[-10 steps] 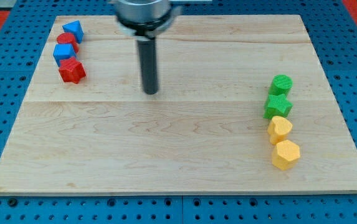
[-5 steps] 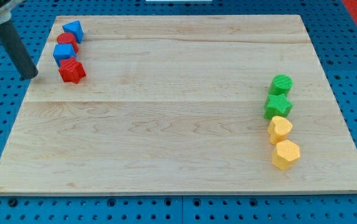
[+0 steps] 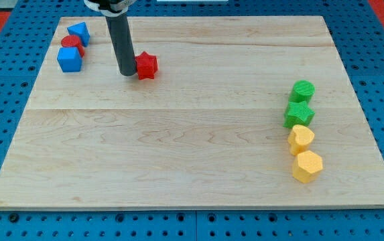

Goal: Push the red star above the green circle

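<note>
1. The red star (image 3: pixel 147 65) has moved from the stack near the table's top-left corner toward the top edge's middle.
2. My tip (image 3: pixel 126 73), a bare rod with nothing to open or close, now presses against the star's left side.
3. The green circle (image 3: pixel 303 90) is unmoved by the right edge, well apart.
4. No writing is visible.

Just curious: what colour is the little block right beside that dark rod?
Red: the red star, touching my tip on its right, in the camera view.
</note>
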